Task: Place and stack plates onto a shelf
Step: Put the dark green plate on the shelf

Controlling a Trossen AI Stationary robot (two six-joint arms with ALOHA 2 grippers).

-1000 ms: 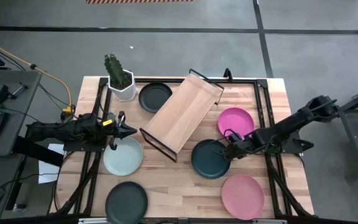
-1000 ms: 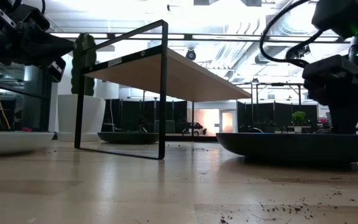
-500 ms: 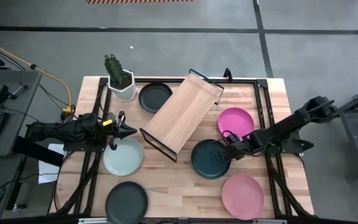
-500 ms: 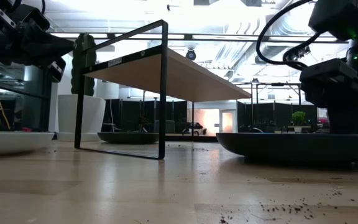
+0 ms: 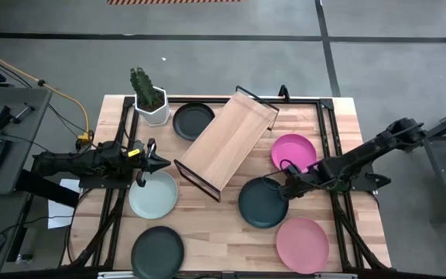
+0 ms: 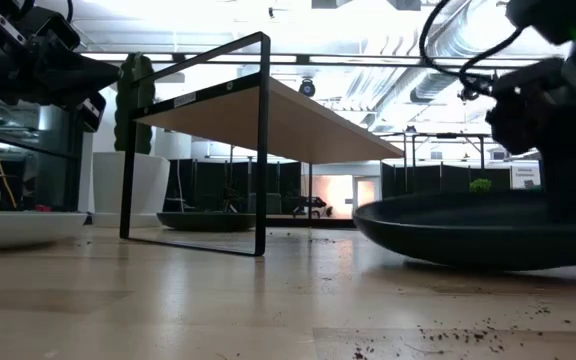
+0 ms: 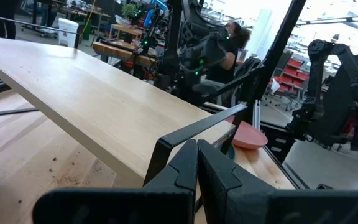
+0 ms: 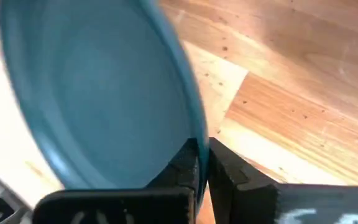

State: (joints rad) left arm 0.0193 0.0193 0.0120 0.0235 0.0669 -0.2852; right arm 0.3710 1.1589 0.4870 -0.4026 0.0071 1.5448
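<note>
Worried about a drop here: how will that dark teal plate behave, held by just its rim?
The dark teal plate looks stiff: pinched at the rim by the right tool, it keeps its shape. In the low view it hangs tilted, so it may pivot. Its matte surface probably resists slipping.

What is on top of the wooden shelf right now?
Nothing: the shelf has a bare board in the high view, no plate on it yet. The right gripper is shut on the dark teal plate's rim, beside the shelf. The tabletop under the board is hidden from above.
</note>
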